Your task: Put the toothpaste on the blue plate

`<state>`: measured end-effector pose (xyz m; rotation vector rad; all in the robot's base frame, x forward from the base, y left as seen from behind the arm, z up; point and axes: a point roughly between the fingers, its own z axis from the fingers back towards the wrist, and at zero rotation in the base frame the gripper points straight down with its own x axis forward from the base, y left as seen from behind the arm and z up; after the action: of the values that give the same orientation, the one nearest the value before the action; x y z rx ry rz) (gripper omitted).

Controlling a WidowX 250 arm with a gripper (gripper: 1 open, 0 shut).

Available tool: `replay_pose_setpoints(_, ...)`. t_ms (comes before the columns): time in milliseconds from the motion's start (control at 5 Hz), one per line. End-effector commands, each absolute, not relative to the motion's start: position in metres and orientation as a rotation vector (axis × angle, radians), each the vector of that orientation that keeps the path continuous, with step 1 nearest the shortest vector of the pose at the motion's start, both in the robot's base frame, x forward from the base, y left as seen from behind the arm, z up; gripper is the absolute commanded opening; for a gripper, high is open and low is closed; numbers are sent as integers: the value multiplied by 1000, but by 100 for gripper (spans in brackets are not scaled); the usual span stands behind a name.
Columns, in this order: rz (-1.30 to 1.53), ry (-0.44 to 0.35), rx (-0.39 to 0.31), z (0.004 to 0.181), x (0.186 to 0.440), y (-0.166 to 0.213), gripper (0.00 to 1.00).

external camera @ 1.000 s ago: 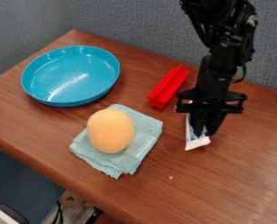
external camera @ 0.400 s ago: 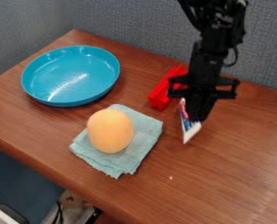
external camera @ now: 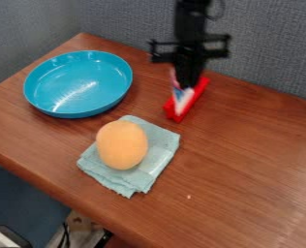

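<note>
White, with red and blue markings, the small flat toothpaste tube (external camera: pixel 184 95) hangs in the air, pinched between the fingers of the dark gripper (external camera: pixel 186 85), which points straight down. Only the tube's lower end shows below the fingertips; it hangs clear of the wood, in line with the red rectangular block (external camera: pixel 187 98) behind it, so the two are hard to tell apart where they overlap.

Such a tube is likely light and soft-walled — it would flatten under pressure, and its smooth skin could slide if gripped loosely. A hold across the flat faces near the upper part, as it looks now, seems the sensible one; a cap-end grip cannot be made out at this size.

Well to the left lies the large round turquoise-blue plate (external camera: pixel 45 105) with its raised rim, bare inside, apart from everything else. Nearer the front edge of the brown wooden table (external camera: pixel 260 165) sits an orange egg-shaped object (external camera: pixel 122 143) on a pale teal cloth (external camera: pixel 153 160). The carry leftward to the plate is, by my reckoning, the step in hand — the tube must clear the rim before release.
</note>
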<state>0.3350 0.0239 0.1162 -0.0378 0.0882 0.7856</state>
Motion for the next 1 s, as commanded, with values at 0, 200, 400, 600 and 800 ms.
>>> replay_pose_setpoints(0,855,-14,-81,154,331,66,0)
replay_pose_setpoints(200,907,-26,-65,149,327,104,0)
replay_pose_setpoints(400,966,-28,-52,141,332,129,0)
replay_pose_setpoints(600,979,-18,-16,125,335,143,0)
replay_pose_setpoints(800,993,-10,9,108,337,154,0)
